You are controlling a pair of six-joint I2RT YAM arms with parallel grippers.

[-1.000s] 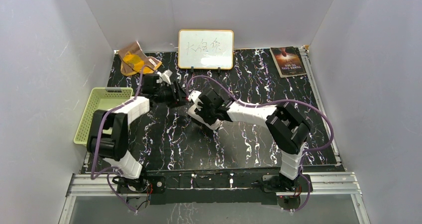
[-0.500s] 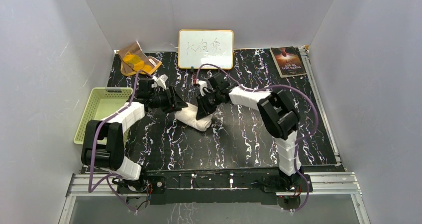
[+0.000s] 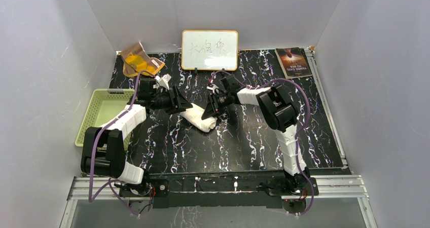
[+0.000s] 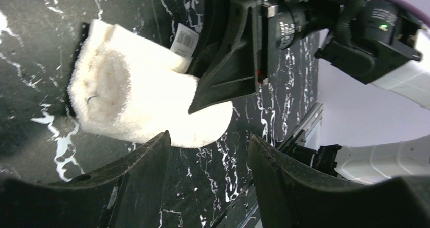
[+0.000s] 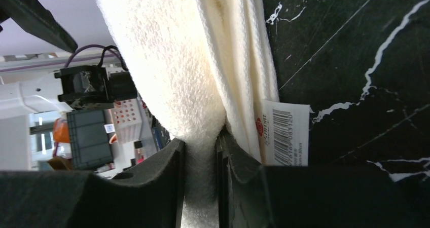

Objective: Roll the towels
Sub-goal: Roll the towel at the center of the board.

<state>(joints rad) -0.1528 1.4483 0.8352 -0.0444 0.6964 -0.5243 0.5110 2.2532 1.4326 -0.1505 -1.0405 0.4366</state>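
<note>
Right wrist view first: what has your claw got?

My right claw [image 5: 200, 154] is pinched on a fold of the cream towel [image 5: 167, 61], with its label [image 5: 284, 131] just beside my fingertip.

And the left?

My left claw [image 4: 208, 142] stands open. The towel's rolled end lies just ahead of it, apart from it as far as I can tell.

How far along?

I judge the cream one nearly rolled, a compact bundle between my claws. The orange cloth [image 3: 138, 61] lies crumpled well beyond my left claw, not yet rolled. That one is left.
</note>
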